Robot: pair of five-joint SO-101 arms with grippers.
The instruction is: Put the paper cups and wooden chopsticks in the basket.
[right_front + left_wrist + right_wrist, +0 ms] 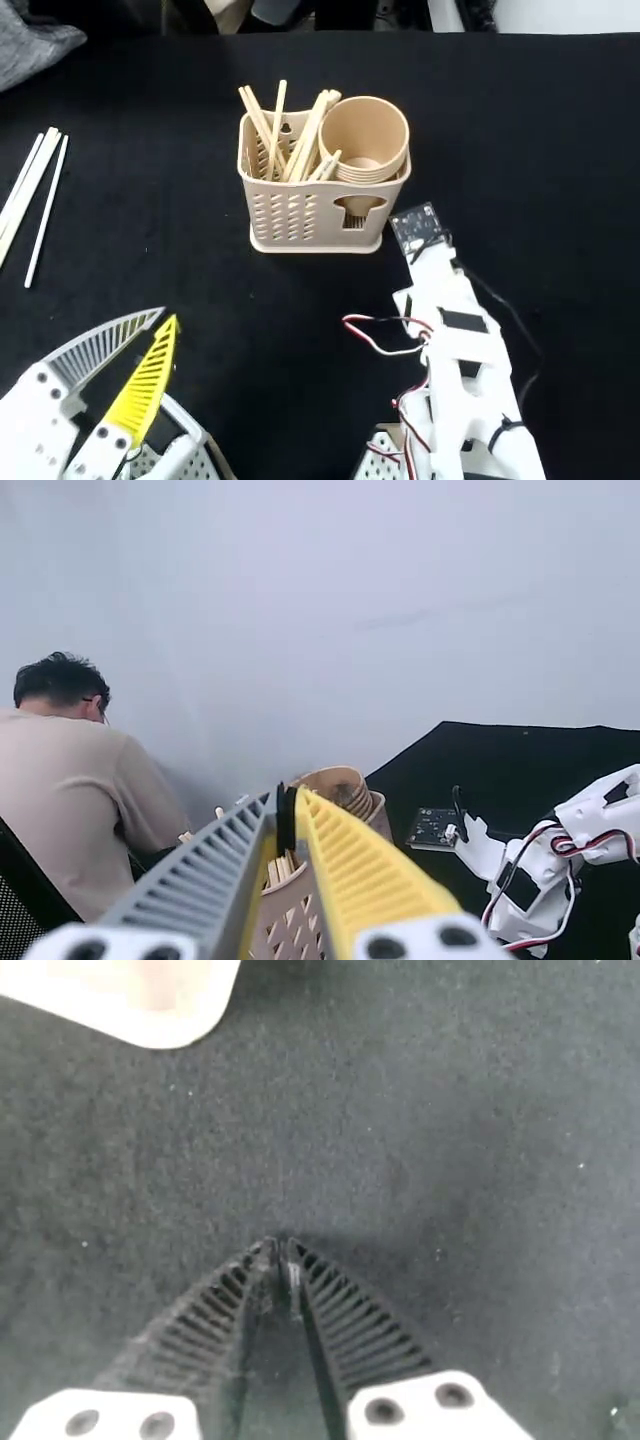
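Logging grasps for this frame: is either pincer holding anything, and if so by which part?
The left pincer is shut on a thin item, held at its fingertips. The right pincer is shut, with nothing between its fingers.

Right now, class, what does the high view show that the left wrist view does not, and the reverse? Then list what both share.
High view adds: loose chopsticks lying on the table, left of the basket.
Left wrist view adds: a pale wall behind the table.
Shared: the basket, the stacked cups in it, the left gripper, shut, and the right arm.
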